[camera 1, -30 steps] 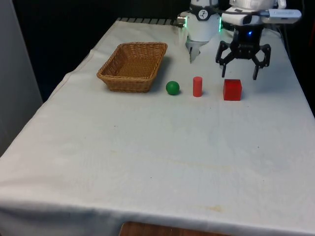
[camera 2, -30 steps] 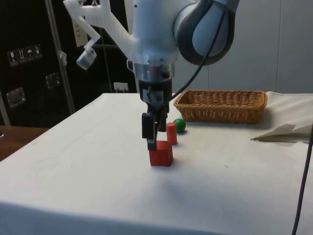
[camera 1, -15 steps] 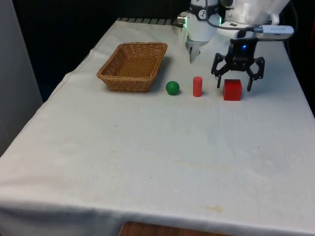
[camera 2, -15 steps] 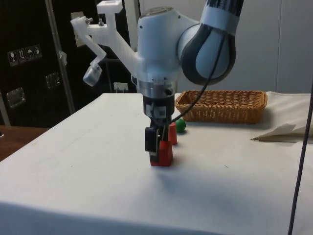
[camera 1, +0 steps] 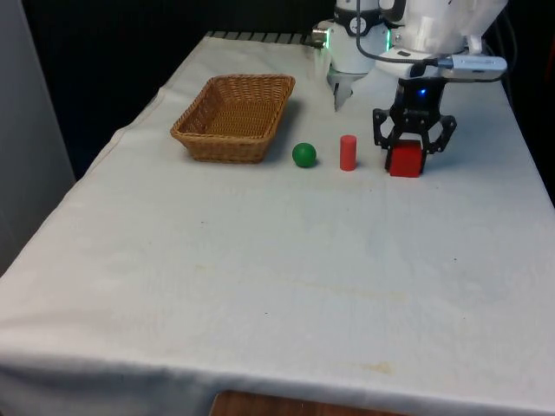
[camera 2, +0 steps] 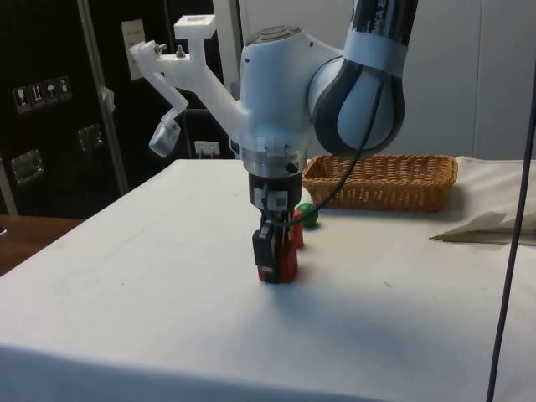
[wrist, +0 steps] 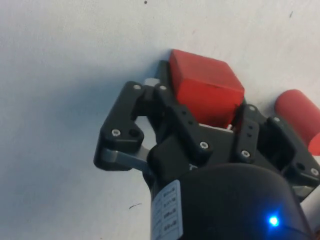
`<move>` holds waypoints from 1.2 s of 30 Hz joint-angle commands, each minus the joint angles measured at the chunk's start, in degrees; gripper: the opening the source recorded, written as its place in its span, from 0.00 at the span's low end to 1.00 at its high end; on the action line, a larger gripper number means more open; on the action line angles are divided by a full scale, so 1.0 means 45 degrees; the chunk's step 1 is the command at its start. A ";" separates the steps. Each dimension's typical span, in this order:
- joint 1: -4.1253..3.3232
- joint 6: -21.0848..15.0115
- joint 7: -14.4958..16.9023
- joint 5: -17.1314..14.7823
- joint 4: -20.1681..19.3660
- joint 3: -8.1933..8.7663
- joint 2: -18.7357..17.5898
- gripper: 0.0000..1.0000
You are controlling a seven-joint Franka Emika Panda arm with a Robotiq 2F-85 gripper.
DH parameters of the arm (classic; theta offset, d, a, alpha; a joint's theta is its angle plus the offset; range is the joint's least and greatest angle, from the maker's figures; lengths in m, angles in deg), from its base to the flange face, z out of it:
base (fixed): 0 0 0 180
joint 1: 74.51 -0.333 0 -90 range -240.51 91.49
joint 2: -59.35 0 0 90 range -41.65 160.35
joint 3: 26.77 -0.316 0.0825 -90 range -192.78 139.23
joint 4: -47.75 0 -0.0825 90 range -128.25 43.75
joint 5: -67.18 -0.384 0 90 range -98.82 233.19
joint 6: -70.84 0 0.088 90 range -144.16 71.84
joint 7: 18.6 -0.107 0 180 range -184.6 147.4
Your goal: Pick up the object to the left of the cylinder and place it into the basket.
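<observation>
The hand (camera 1: 408,156) is down on the counter (camera 1: 286,260) and closed around the red cube (camera 1: 405,162), one finger on each flat side. The cube sits just beside the red cylinder (camera 1: 348,152), on the side away from the green ball (camera 1: 304,155) and the basket (camera 1: 232,117). The cube looks hard and light. Its flat sides should be easy to hold.

basket (camera 1: 232,116) | ball (camera 1: 304,155) | cylinder (camera 1: 348,152) | cube (camera 1: 405,160), front view's left to right
</observation>
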 commanded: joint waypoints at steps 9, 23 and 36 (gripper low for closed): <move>0.0102 -0.0216 0.0038 -0.0115 -0.0025 -0.0140 -0.0051 0.00; 0.0000 0.0064 0.0064 0.0051 -0.0280 0.0127 0.0484 0.00; 0.0013 0.0293 0.0267 0.0064 -0.0764 0.0420 0.1451 0.00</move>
